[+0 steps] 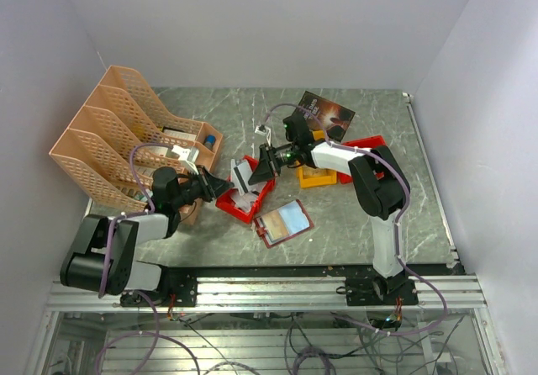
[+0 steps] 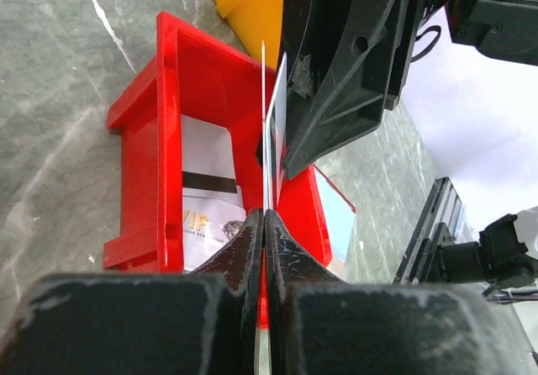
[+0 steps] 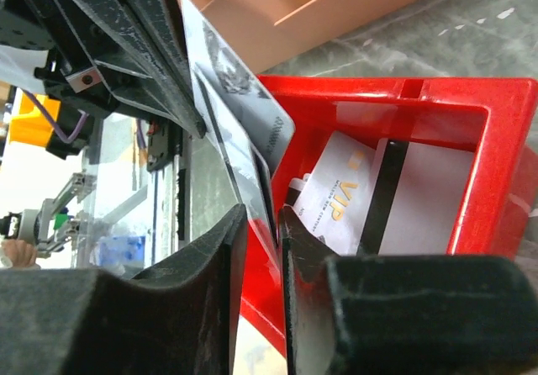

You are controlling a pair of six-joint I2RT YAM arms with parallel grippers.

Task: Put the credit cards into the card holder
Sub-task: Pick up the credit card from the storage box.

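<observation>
We see two credit cards (image 3: 244,110) standing on edge over a red bin (image 2: 139,139), reached by both claws. The left claw (image 2: 265,215) is pinched tight on one edge. The right claw (image 3: 262,219) faces it from the opposite side, narrowly parted, its gap a little wider than the cards in it; we cannot tell whether its pads press them. Below both claws, loose cards (image 3: 336,198) lie flat in the bin, one marked VIP, one with a dark stripe. The card holder (image 1: 283,222) lies open on the counter (image 1: 370,224), pale inside up, on the base side of the right claw and apart from it. A yellow bin (image 2: 252,5) sits behind the right claw, and a peach file rack (image 3: 336,5) behind the left.
</observation>
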